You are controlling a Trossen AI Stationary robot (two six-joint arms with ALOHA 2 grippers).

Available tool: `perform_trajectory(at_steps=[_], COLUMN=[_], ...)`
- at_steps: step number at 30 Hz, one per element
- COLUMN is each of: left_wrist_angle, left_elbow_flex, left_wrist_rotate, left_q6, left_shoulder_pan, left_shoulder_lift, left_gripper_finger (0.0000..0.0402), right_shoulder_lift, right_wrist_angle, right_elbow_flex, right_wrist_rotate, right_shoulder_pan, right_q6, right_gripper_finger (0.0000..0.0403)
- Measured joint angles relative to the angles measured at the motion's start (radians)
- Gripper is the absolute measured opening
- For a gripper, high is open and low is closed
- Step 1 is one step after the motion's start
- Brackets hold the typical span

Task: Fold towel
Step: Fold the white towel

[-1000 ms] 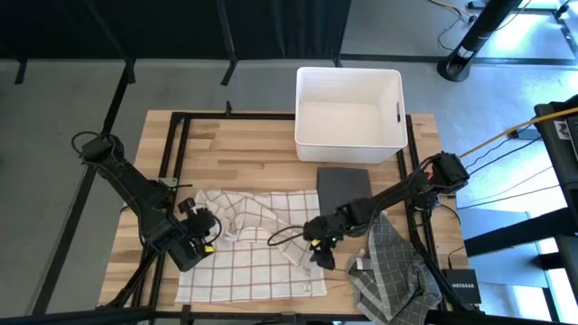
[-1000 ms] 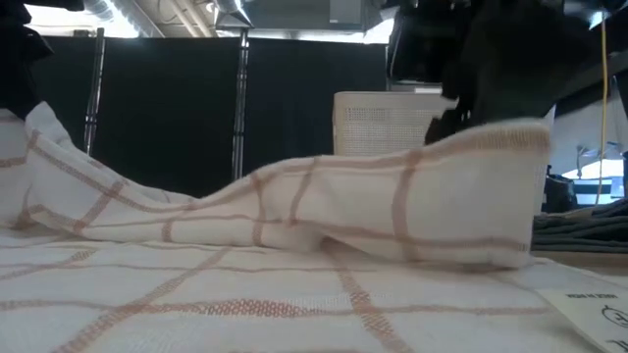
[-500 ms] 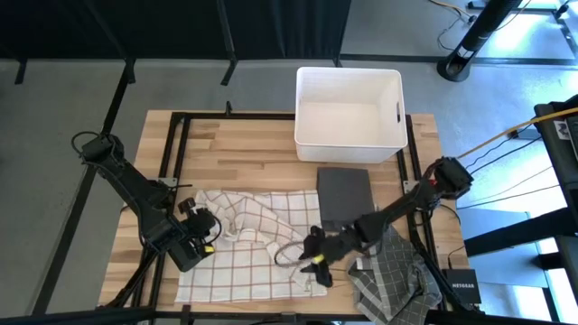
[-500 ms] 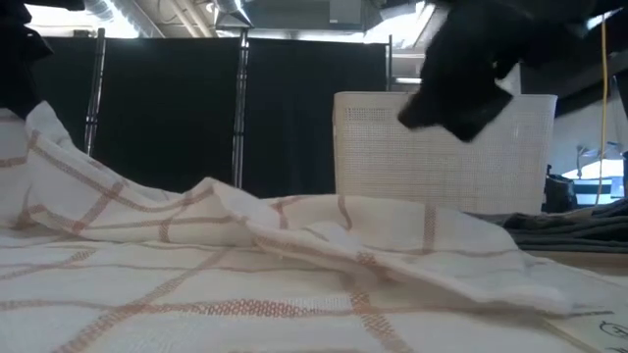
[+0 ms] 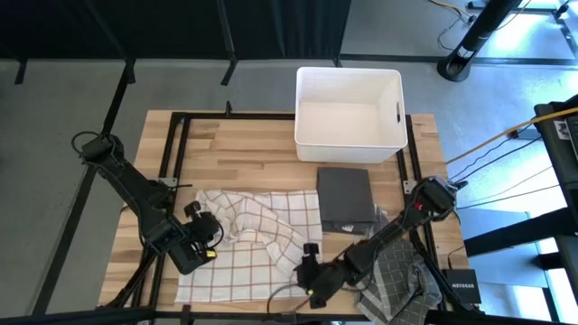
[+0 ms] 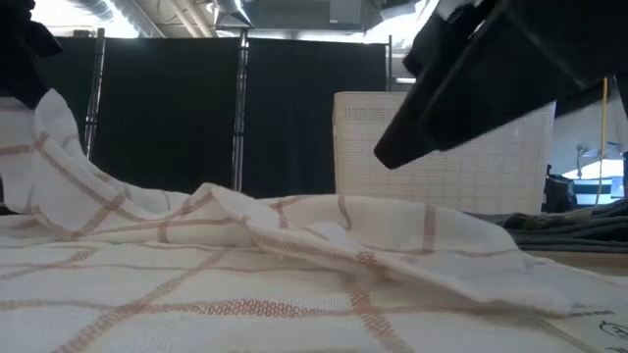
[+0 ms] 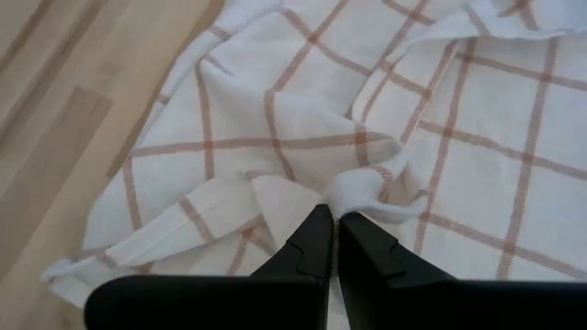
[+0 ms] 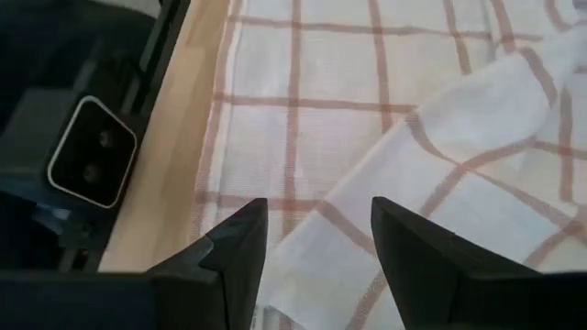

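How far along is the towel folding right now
Early stage. Done: the checked towel has a loose flap thrown over its middle, rumpled, not a clean fold. In hand: the left gripper is shut on a pinch of the towel; the right gripper hovers open above its near edge. Left: flattening and squaring the fold.

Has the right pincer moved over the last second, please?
Yes: the right pincer, open, moved away from the white bin, toward the table's near edge.

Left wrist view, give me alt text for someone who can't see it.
The left end effector, its two dark fingers shut, pinches a bunched fold of the white towel with reddish check lines. The towel lies rumpled across the picture, and bare light wooden table shows beside it.
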Motion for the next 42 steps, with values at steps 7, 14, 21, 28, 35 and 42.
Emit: perform_trajectory(at_steps=[7, 14, 21, 28, 35, 42], left_wrist_angle=[-0.001, 0.000, 0.001, 0.000, 0.000, 0.000], left_elbow_flex=[0.000, 0.000, 0.000, 0.000, 0.000, 0.000], left_wrist_rotate=[0.001, 0.002, 0.002, 0.002, 0.002, 0.002], left_q6=[0.008, 0.051, 0.069, 0.078, 0.078, 0.074], left_shoulder_pan=[0.000, 0.001, 0.000, 0.000, 0.000, 0.001], left_shoulder_lift=[0.000, 0.000, 0.000, 0.000, 0.000, 0.000], left_gripper_finger=[0.0008, 0.0008, 0.0008, 0.0008, 0.0008, 0.0008], right_shoulder_lift=[0.084, 0.115, 0.148, 0.162, 0.166, 0.166], right_wrist_angle=[-0.066, -0.136, -0.183, -0.179, -0.309, -0.528], right_elbow_flex=[0.118, 0.137, 0.137, 0.140, 0.210, 0.364], right_wrist_rotate=[0.052, 0.044, 0.027, 0.028, 0.029, 0.109], right_shoulder_pan=[0.009, 0.009, 0.007, 0.010, 0.009, 0.027], right_q6=[0.031, 0.094, 0.140, 0.146, 0.133, 0.126], right_gripper_finger=[0.0198, 0.0198, 0.0198, 0.0173, 0.0056, 0.0022])
